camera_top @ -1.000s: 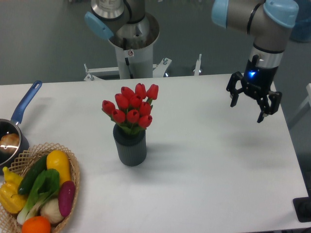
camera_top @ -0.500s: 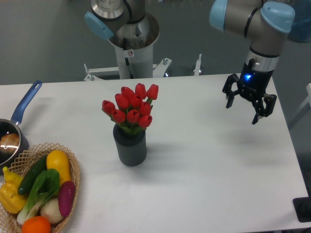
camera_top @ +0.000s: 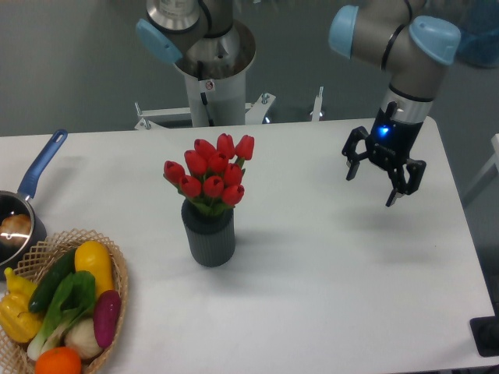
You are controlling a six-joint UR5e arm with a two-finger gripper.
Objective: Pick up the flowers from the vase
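At the worktop's [camera_top: 327,312] near left corner sits a basket [camera_top: 117,269] of vegetables, with a saucepan [camera_top: 19,214] just behind it at the left edge. Nearer the middle, a little left of centre, stands the vase [camera_top: 209,238], upright, and the flowers [camera_top: 210,173] rise from its mouth, red buds bunched close with green leaves showing just above the rim. Farther back, toward the right edge, the tool [camera_top: 373,183] hangs above the worktop with its fingers spread and nothing between them, well apart from the bunch.

The flowers look light, and probably artificial (though that cannot be told for sure). The buds would likely crush or slip if squeezed, so the better hold seems to be low on the gathered stems and leaves, just above the vase's rim, where the bunch is narrowest. A straight upward lift should free it; the vase, being small, might tip or come along if the stems drag.
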